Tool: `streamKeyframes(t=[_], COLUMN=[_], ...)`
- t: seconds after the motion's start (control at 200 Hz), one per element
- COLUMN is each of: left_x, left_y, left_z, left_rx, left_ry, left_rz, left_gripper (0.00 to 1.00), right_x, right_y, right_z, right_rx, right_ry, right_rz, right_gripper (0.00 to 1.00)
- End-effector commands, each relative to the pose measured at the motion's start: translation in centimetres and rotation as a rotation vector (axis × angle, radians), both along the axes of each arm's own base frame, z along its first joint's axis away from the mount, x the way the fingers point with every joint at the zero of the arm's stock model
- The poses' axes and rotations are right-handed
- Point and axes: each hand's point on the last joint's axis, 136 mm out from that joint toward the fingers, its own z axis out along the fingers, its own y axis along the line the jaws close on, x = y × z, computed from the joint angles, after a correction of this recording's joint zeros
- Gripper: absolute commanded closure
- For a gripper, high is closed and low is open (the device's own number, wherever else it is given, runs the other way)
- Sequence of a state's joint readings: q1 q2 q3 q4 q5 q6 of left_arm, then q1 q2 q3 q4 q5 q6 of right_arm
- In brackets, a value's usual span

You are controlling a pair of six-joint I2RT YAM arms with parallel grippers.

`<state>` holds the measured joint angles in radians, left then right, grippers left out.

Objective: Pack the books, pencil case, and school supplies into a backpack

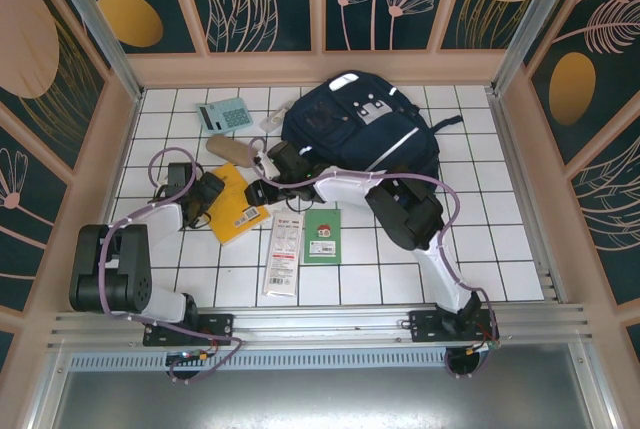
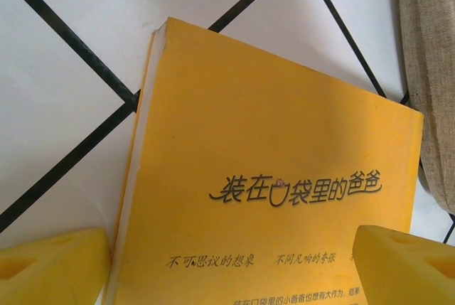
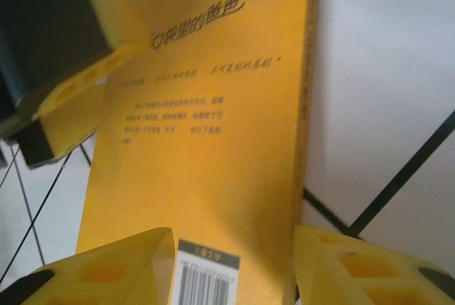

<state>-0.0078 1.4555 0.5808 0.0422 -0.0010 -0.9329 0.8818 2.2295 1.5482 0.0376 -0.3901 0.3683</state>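
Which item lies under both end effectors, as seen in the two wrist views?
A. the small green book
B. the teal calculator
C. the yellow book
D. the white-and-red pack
C: the yellow book, with its dark printed title, lies flat on the tiles beneath the left end effector, and its barcode end sits beneath the right end effector.

Left arm reaching forward, left hand (image 1: 214,197) wide open, right arm folded across leftward, right hand (image 1: 262,191) partly open, hands close together
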Motion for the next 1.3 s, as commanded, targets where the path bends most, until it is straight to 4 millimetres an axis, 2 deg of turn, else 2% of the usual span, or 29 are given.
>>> streamKeyframes(t=[0.0,0.1,0.135,0.2,0.265,0.385,0.631,0.811,1.031,1.291], left_x=[-0.3,-2.2,-2.6,-3.4,-3.9,-4.6,-5.4,-5.7,-5.9,-6.0], left_y=[-0.3,-0.3,-0.4,-0.4,-0.3,-0.1,-0.4,-0.6,-0.8,-1.3], left_z=[-0.4,-1.0,-1.1,-1.4,-1.7,-2.5,-3.6,-4.1,-4.0,-4.1], left_rx=[0.004,-0.008,-0.015,-0.021,-0.023,-0.024,-0.043,-0.058,-0.074,-0.110], left_ry=[-0.043,-0.030,-0.031,-0.025,-0.019,0.016,0.041,0.037,0.022,0.001], left_rz=[-0.034,-0.022,-0.021,-0.013,-0.004,0.016,0.019,0.018,0.022,0.017], left_gripper=[0.13,0.19,0.31,0.41,0.57,0.74,0.73,0.69,0.68,0.69], right_x=[2.6,3.5,3.7,3.9,4.1,4.3,3.1,1.3,-1.4,-3.3], right_y=[-0.5,0.1,0.3,0.8,1.3,1.9,2.8,3.8,6.0,6.7], right_z=[1.6,0.9,0.7,0.4,-0.1,-0.9,-3.5,-3.6,1.2,7.2], right_rx=[-0.002,-0.012,-0.012,-0.008,-0.007,-0.006,-0.040,-0.014,0.128,0.320], right_ry=[-0.048,-0.053,-0.051,-0.048,-0.043,-0.027,0.004,0.058,0.121,0.191], right_rz=[-0.056,-0.057,-0.053,-0.050,-0.049,-0.046,-0.018,0.027,0.116,0.208], right_gripper=[0.52,0.52,0.52,0.52,0.52,0.52,0.51,0.52,0.51,0.51])
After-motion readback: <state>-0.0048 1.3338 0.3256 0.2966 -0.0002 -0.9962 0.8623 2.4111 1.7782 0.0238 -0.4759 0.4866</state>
